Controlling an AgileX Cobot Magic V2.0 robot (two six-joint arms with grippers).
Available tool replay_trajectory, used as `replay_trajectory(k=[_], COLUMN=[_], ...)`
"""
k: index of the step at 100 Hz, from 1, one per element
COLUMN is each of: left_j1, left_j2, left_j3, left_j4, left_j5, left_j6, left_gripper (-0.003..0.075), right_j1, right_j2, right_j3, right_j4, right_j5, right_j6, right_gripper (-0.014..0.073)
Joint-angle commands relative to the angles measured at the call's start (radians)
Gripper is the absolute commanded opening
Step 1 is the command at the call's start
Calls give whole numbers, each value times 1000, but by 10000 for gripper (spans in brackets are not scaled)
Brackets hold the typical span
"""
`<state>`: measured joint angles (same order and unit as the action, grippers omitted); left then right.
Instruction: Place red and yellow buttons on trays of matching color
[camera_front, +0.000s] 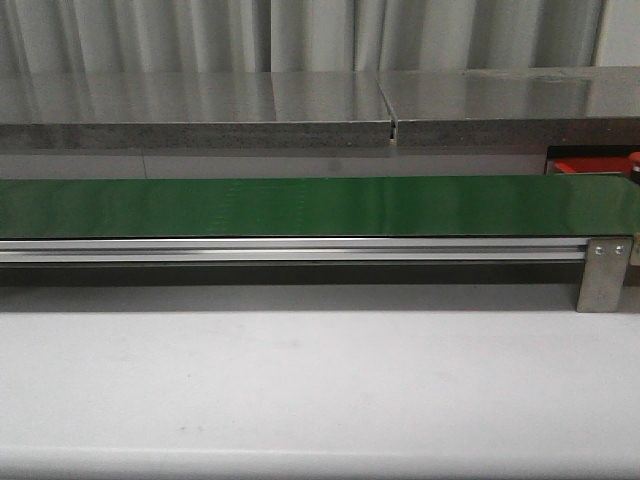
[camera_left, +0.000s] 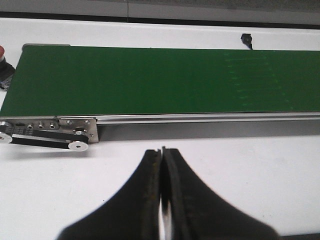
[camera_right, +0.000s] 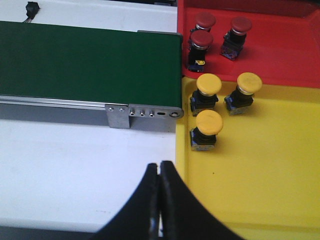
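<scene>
Buttons are seen sorted, three red (camera_right: 204, 39) in the red tray (camera_right: 280, 55) and three yellow (camera_right: 209, 122) in the yellow tray (camera_right: 270, 165) just beyond the closed, empty right gripper (camera_right: 159, 172), so a careless reach could topple them; the left gripper (camera_left: 162, 160) is likewise closed on nothing.

Red tray (camera_right: 280, 55): three red buttons, upright on dark bases. One (camera_right: 201, 41) at tray's edge nearest belt end, second (camera_right: 205, 20) just beyond at 12 o'clock, third (camera_right: 239, 26) at 2 o'clock of first.

Yellow tray (camera_right: 270, 175) touching red tray along one edge: three yellow buttons, mushroom caps up. One (camera_right: 208, 85) near belt end, second (camera_right: 248, 83) at 3 o'clock of it, third (camera_right: 209, 123) at 6 o'clock. Front view: red sliver (camera_front: 590, 166) far right, probably red tray.
</scene>
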<state>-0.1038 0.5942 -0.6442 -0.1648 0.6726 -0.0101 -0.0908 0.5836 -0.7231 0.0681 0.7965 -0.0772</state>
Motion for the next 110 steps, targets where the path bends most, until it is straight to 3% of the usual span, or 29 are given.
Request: replay_trajectory(k=[1, 110], left_j1=[-2, -2], left_j2=[2, 2], left_j3=[-27, -27], left_j4=[-15, -15], left_j5=[-65, -65], left_j6=[-12, -12], left_gripper=[-20, -20], right_j1=[0, 0], right_j2=[-26, -42], right_j3=[-9, 1], right_j4=[-11, -11], right_j5=[-66, -65], right_j6=[-6, -6], right_gripper=[-117, -117])
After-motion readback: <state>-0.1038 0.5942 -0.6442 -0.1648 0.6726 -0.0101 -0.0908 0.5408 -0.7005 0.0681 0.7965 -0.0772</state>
